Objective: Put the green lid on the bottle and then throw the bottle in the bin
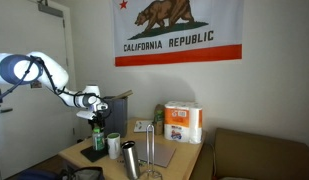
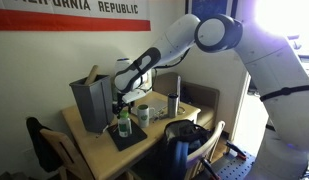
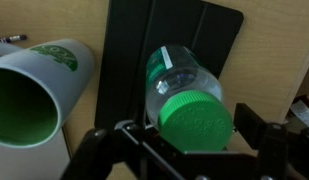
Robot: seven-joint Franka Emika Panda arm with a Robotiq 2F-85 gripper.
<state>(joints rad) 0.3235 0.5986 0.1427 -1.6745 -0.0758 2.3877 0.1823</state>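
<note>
The bottle [image 3: 179, 75] stands upright on a black mat [image 3: 129, 60], and I look down on it in the wrist view. The green lid [image 3: 196, 122] sits on its neck. My gripper [image 3: 194, 132] is straight above the bottle, with a finger on each side of the lid and still wide open, just starting to close. In both exterior views the gripper [image 1: 97, 112] [image 2: 122, 103] is at the top of the bottle [image 1: 97, 137] [image 2: 123, 126]. The bin [image 1: 117, 108] [image 2: 91, 100] stands just behind the bottle on the table.
A white cup with a green logo [image 3: 34, 100] [image 1: 113, 145] stands beside the mat. A steel tumbler [image 1: 129, 160] and a wire stand are near the table's front. A white-and-orange paper-towel pack [image 1: 182, 122] stands at the far end.
</note>
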